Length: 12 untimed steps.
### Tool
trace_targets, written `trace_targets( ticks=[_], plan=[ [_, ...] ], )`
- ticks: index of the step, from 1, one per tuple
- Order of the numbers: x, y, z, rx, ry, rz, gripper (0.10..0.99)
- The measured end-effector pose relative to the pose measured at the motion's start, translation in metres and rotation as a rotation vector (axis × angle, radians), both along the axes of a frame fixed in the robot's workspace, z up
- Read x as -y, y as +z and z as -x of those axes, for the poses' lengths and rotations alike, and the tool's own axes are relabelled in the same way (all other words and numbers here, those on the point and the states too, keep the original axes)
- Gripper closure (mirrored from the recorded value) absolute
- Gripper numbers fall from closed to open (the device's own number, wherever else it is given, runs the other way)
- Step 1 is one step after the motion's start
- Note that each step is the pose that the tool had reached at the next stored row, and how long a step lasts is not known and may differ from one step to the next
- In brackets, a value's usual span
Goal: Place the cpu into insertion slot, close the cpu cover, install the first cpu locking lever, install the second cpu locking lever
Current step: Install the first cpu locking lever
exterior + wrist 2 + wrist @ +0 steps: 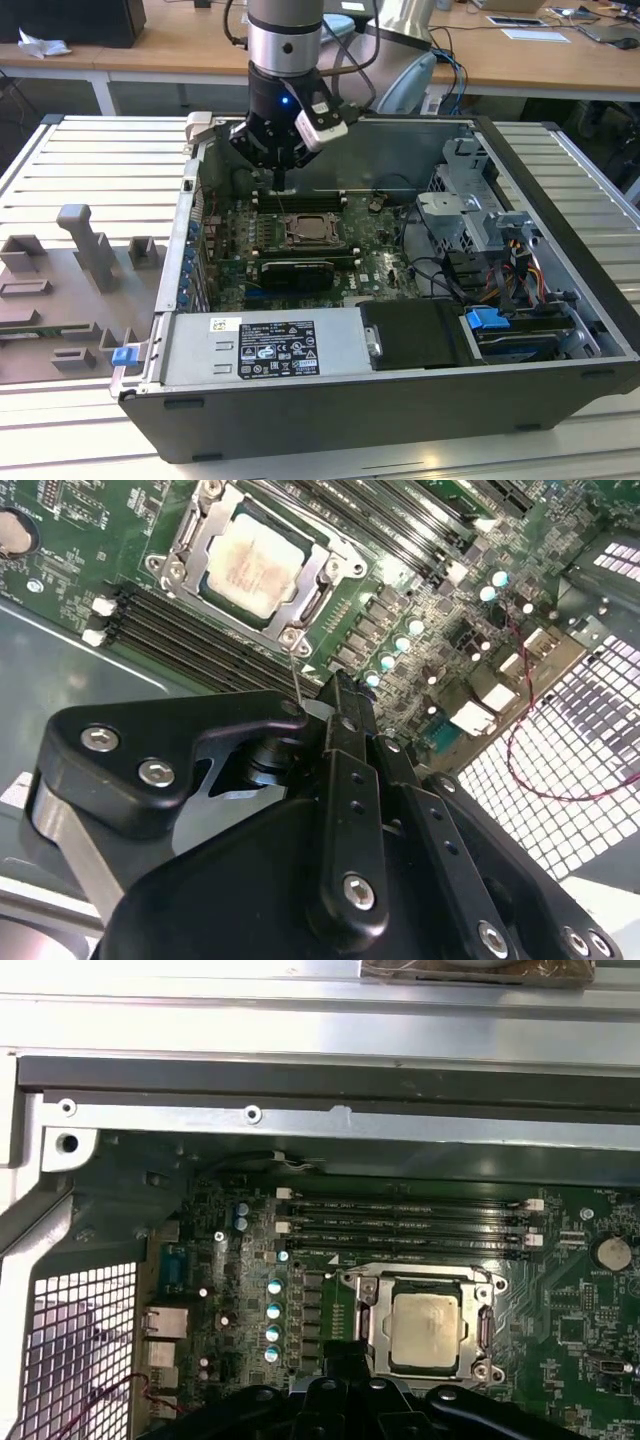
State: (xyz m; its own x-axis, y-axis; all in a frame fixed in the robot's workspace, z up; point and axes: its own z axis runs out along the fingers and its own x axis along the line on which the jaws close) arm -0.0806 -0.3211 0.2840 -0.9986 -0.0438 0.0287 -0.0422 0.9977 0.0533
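The cpu (305, 232) (252, 560) (425, 1328), pale silver-beige, lies flat in the insertion slot (288, 243) on the green motherboard. The silvery cpu cover (190, 542) (376, 1322) lies down around it, and the chip's top shows through its window. A thin wire locking lever (294, 675) stands up from one socket corner, close beside my fingertips; whether they touch it I cannot tell. My gripper (278, 182) (342, 692) (345, 1360) is shut with nothing visibly between its fingers. In the exterior view it hangs just behind the socket, over the memory slots.
Long black memory slots (300, 195) (410, 1222) run behind the socket. A black card (292, 272), the power supply (265, 345), a drive cage (470, 215) and cables (520, 280) fill the open case. Grey fixtures (85, 245) stand at the exterior view's left.
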Motion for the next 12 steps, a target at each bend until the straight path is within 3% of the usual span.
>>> trace_targets(
  ticks=[3,8,12],
  plan=[
    [-0.0001,-0.0063,0.0059,0.0,0.02,-0.002,0.98],
    [-0.0042,-0.0106,0.0142,0.0022,0.022,-0.004,0.98],
    [-0.0147,-0.0187,0.0176,0.0033,0.022,-0.004,0.98]
  ],
)
